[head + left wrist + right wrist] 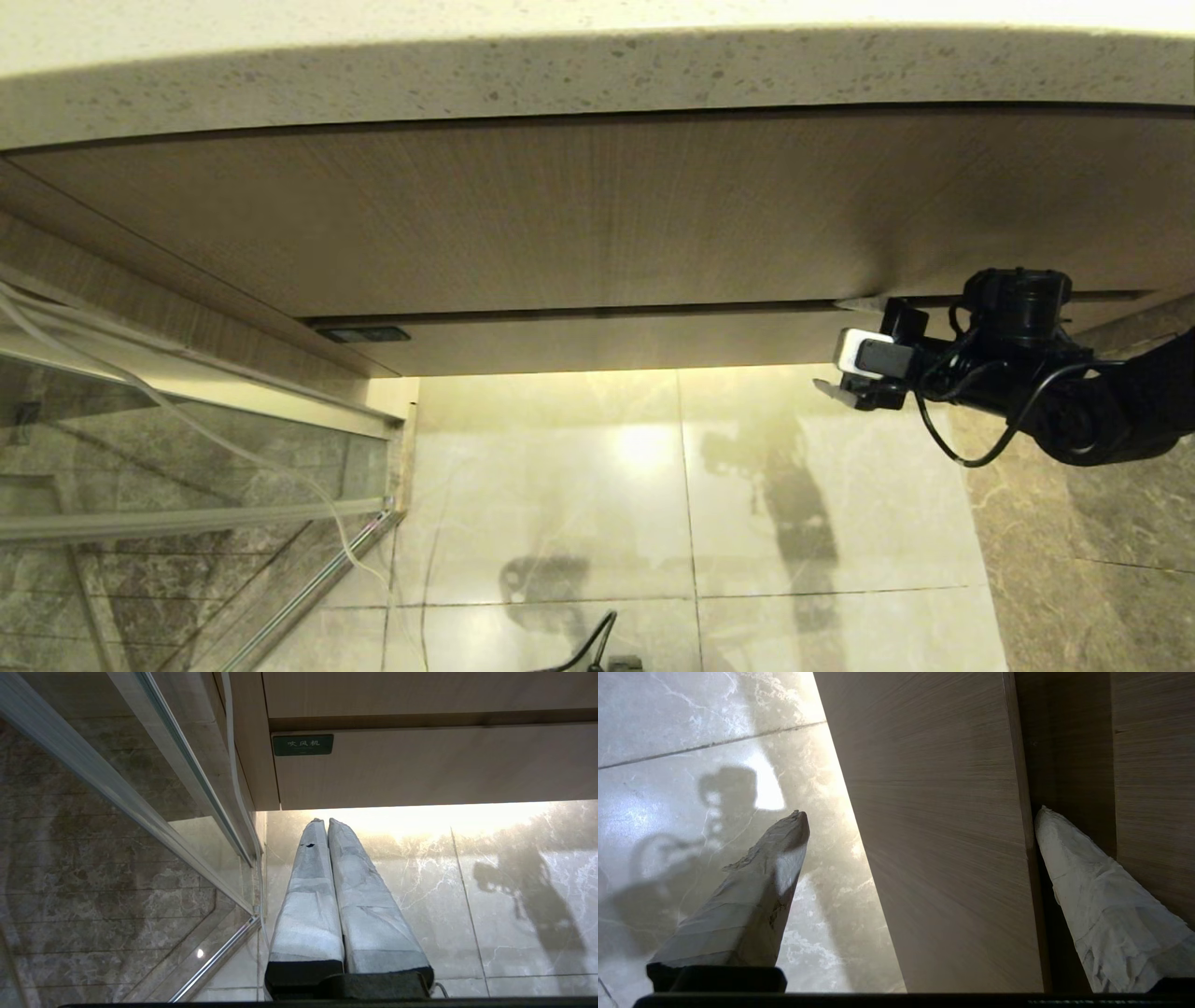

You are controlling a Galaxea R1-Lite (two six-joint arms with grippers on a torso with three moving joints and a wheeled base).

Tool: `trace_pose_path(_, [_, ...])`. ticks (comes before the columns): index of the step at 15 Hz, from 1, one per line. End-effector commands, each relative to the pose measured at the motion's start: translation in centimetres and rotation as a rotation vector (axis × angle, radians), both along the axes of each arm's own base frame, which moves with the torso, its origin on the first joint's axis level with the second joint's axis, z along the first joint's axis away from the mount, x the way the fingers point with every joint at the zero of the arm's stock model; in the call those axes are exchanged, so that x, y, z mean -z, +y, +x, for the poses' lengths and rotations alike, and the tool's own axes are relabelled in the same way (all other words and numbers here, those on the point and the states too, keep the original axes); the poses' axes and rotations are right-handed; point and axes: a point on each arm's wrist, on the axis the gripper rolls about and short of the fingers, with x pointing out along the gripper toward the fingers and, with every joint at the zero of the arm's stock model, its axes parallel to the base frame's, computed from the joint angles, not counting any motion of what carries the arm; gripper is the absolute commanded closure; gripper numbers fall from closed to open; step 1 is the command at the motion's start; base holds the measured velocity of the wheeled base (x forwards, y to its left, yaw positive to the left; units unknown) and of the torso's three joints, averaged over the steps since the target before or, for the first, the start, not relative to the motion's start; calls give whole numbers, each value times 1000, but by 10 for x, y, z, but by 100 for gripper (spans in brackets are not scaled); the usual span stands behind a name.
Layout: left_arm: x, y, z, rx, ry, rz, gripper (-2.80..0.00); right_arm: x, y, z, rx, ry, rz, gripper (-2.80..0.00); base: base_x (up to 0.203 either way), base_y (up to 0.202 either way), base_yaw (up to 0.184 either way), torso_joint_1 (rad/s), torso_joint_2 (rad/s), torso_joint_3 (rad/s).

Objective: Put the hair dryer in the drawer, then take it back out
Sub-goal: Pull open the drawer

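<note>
The right gripper stands wide open at the right end of the drawer, empty. The right wrist view shows one wrapped finger set in the dark gap above the narrow drawer front and the other finger hanging below it over the floor, so the front lies between the jaws. Whether the fingers touch the wood cannot be told.

The drawer is closed, flush beneath the taller wood panel and the speckled stone countertop. The hair dryer is not visible in any view; its location cannot be told.

Judged step: opening the drawer. The next move calls for a hold or hook on the front edge, then a straight pull toward the robot.

The left gripper hangs closed and empty near the glass partition, below a small green label on the drawer front. White cables run along the glass. Nothing seen obstructs the pull over the marble floor
</note>
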Motion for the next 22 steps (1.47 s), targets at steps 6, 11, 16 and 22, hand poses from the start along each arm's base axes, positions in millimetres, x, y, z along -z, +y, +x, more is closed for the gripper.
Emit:
trace_pose_path(6, [11,0,4,0,38,-1,0,8,-2,-1,48,54,-22,-280,0,0,0,0,0,0])
trace_pose_path(11, [11,0,4,0,38,-1,0,11,-3,-3,52,90,-27,-280,0,0,0,0,0,0])
trace_pose_path(16, [11,0,4,0,38,-1,0,18,-3,-10,48,166,-38,-280,0,0,0,0,0,0])
trace_pose_path(22, [11,0,4,0,38,0,0,24,-3,-13,48,218,-49,-280,0,0,0,0,0,0])
